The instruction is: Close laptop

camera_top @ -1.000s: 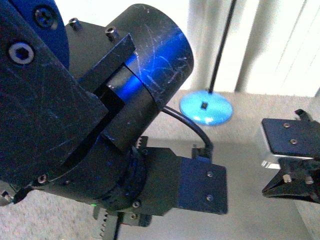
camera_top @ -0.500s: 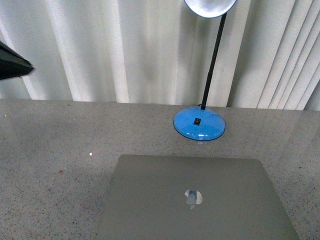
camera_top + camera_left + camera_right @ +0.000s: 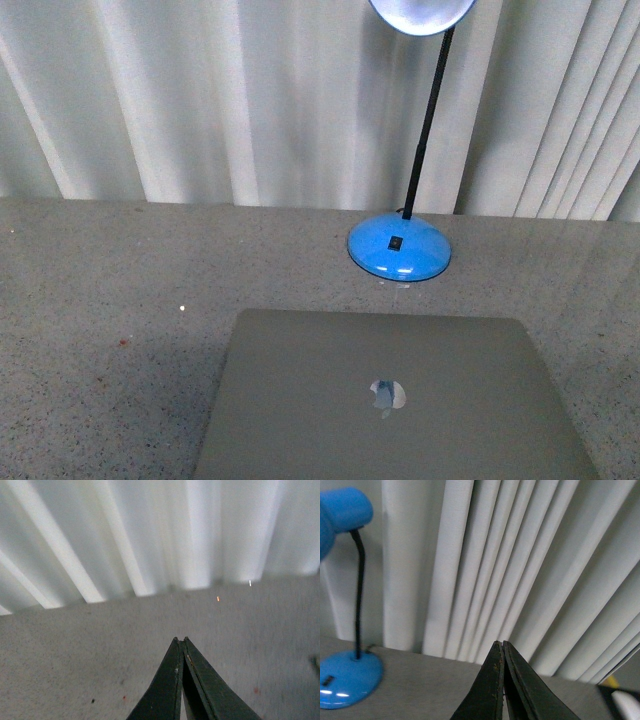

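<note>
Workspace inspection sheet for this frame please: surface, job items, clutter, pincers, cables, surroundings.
Surface: grey speckled table, a few small specks, no spills seen.
Job's things: laptop lies flat with its lid down and logo facing up; it looks shut. Its near edge is cut off by the picture.
Clutter: lamp with a blue base stands behind the laptop, apart from it.
Pincers: left pincer shut, right pincer shut, both holding nothing; neither shows in the front view.
Cables: nothing seen.
Surroundings: pale pleated curtain along the back edge of the table.
</note>
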`<action>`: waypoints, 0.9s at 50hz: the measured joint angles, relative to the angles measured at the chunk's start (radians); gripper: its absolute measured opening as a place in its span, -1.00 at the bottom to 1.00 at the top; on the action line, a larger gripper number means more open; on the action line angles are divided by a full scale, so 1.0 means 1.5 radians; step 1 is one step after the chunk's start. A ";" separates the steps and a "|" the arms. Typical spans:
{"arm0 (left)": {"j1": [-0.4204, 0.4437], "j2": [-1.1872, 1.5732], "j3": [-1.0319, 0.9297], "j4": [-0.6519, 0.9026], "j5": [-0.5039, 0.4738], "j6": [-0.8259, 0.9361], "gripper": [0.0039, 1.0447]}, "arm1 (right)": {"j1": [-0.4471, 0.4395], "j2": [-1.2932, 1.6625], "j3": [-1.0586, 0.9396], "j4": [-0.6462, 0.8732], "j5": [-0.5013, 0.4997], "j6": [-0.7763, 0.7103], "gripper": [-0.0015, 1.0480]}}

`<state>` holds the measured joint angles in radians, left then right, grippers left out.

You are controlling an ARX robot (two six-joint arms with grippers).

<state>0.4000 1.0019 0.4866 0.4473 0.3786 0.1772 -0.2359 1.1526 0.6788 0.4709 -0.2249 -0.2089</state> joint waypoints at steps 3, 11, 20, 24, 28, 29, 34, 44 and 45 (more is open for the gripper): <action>-0.024 -0.044 -0.056 0.058 -0.021 -0.059 -0.94 | 0.013 -0.044 -0.055 0.022 0.010 0.070 -0.94; -0.082 -0.109 -0.137 0.066 -0.069 -0.103 -0.94 | 0.045 -0.105 -0.166 0.059 0.042 0.119 -0.94; -0.125 -0.168 -0.189 0.064 -0.117 -0.111 -0.94 | 0.070 -0.160 -0.241 0.078 0.066 0.127 -0.94; -0.142 -0.194 -0.208 0.058 -0.132 -0.112 -0.94 | 0.080 -0.185 -0.269 0.081 0.074 0.128 -0.94; -0.158 -0.217 -0.224 0.050 -0.147 -0.114 -0.94 | 0.089 -0.208 -0.294 0.081 0.084 0.128 -0.94; -0.161 -0.224 -0.229 0.047 -0.150 -0.115 -0.94 | 0.091 -0.214 -0.301 0.081 0.086 0.128 -0.94; -0.178 -0.254 -0.246 0.034 -0.167 -0.116 -0.94 | 0.101 -0.244 -0.327 0.079 0.097 0.130 -0.94; -0.239 -0.320 -0.274 -0.004 -0.243 -0.117 -0.94 | 0.155 -0.312 -0.371 0.057 0.145 0.131 -0.94; -0.247 -0.327 -0.277 -0.008 -0.247 -0.118 -0.94 | 0.155 -0.318 -0.375 0.054 0.145 0.131 -0.94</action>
<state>0.0288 0.5121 0.0715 0.4351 0.0074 0.0006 -0.0029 0.6754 0.1165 0.5514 -0.0067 -0.0128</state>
